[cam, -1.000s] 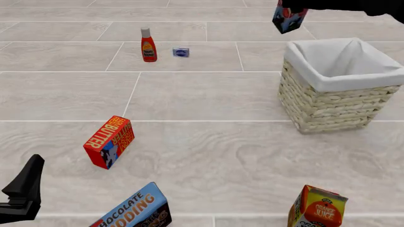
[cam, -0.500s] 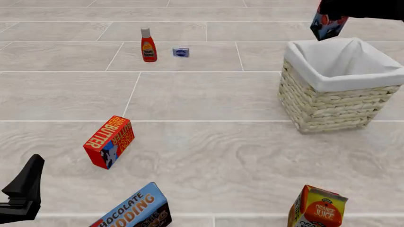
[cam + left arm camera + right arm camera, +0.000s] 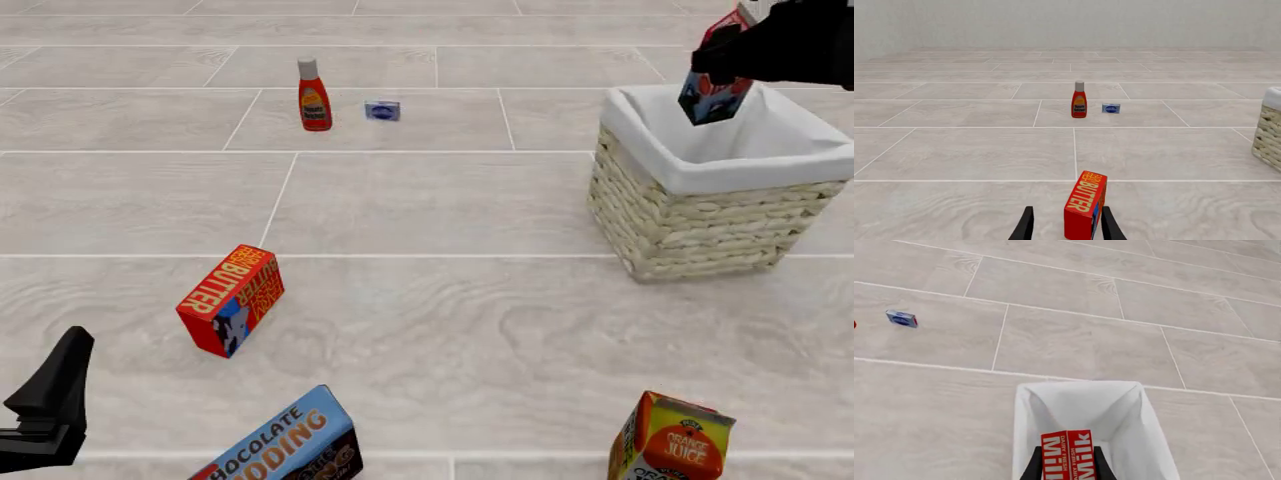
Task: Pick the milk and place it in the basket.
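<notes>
The right claw (image 3: pixel 731 62) was closed on the milk (image 3: pixel 713 92), gripping its red top while the dark blue lower part hung tilted over the basket (image 3: pixel 694 225), directly beneath the claw and inside the line of the white liner's rim. From the right wrist, the carton (image 3: pixel 1067 454) sat between the fingers above the liner. The left claw (image 3: pixel 1065 226) stood open, with the butter box (image 3: pixel 1085 204) just ahead between its fingers.

The red gable-top milk carton (image 3: pixel 1067 454) read "Milk" and "DAIRY FRESH". The red-orange box (image 3: pixel 231 300) read "BUTTER". The blue box (image 3: pixel 290 443) read "CHOCOLATE PUDDING", partly cut off. The yellow-orange carton (image 3: pixel 673 438) read "ORANGE JUICE".
</notes>
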`<state>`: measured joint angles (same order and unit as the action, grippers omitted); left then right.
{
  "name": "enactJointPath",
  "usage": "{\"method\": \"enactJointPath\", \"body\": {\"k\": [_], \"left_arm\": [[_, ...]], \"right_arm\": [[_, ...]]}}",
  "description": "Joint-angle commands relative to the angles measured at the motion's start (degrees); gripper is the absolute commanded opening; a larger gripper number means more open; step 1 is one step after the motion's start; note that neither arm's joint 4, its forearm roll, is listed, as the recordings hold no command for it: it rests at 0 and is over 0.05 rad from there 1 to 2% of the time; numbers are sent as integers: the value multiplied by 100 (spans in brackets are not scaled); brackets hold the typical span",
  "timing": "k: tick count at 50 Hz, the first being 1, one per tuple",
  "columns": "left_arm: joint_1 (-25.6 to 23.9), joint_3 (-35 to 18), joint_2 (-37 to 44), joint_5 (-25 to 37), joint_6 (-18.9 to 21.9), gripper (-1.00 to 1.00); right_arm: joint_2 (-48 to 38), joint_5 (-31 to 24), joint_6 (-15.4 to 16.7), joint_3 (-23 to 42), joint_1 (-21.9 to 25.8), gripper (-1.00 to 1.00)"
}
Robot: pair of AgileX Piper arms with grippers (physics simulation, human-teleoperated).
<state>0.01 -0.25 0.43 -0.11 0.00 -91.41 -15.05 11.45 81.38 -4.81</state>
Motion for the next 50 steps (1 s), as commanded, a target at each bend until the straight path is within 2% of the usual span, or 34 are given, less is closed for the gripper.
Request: {"method": "enactJointPath", "body": {"k": [1,25,50], "left_arm": [[0,0,0,0,0,100],[0,0,0,0,0,100],[1,0,-1,0,1,100]], "right_arm": [[-249,41,-142,249,-213,-100],[-1054,9,-241,642,-366,-100],[-1550,160,-278,639,-454,-100]]}}
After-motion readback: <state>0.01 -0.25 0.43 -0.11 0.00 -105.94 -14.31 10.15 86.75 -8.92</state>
